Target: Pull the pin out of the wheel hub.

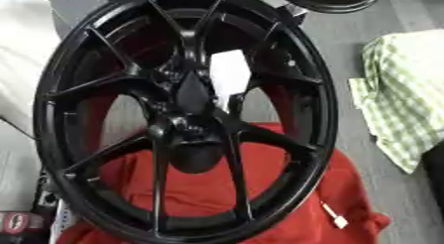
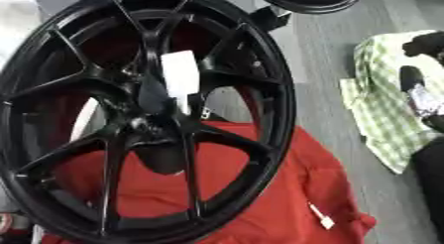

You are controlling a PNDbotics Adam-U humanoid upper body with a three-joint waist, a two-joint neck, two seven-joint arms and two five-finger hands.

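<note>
- Filling most of the view, black wheel hub [image 1: 187,114] sits on a red cloth [image 1: 286,208], white piece [image 1: 230,74] just above its centre.
- Right hand [image 2: 422,89] shows right of the hub, over a checked cloth [image 1: 403,89]; can't tell its fingers.
- Can't make out the pin for certain.

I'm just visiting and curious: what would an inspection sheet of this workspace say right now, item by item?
Surface: grey floor or table, partly covered by a red cloth under the wheel.
Job's things: large black wheel hub with thin spokes, a white piece near its centre; the pin cannot be made out for certain.
Clutter: green checked cloth at right; small white tag on the red cloth.
Hands: right hand shows dark at the right edge over the checked cloth, fingers unclear; left hand not seen.
Cables: nothing seen.
Surroundings: second black wheel rim at the top; white material at left.
</note>
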